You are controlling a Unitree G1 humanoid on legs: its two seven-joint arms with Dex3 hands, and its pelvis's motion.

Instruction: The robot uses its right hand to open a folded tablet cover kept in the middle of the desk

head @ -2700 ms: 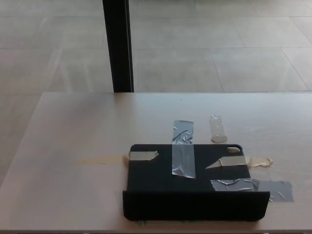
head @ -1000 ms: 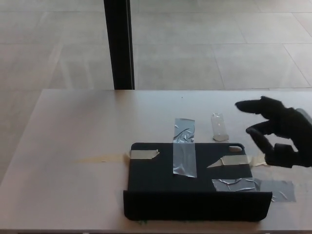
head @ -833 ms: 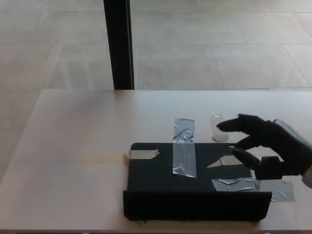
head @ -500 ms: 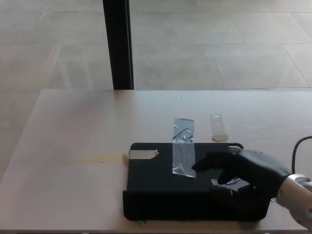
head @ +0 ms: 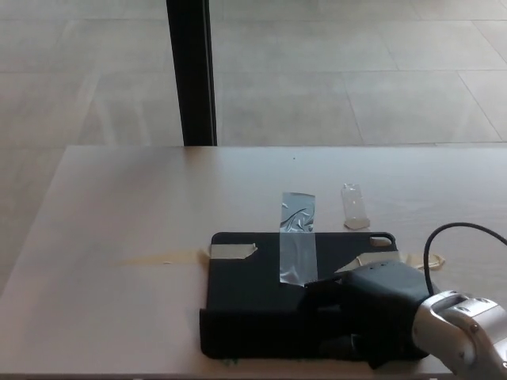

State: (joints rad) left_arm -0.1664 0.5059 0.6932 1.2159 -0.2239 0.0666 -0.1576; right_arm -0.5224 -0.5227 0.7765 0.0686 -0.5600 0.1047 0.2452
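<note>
Office-like room, pale desk (head: 119,206), large-tiled floor (head: 333,71), black pillar (head: 190,71)

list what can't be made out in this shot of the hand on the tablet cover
Head view only:
- Right hand: black on the black tablet cover, so its fingers and any grip on the front flap cannot be made out.
- Lower right part of the cover and the tape there: hidden under the hand.
- Cover's near edge: close to the bottom frame edge, and dark.
- Right forearm: cut off at the frame corner.
- Left hand: not in view.
</note>
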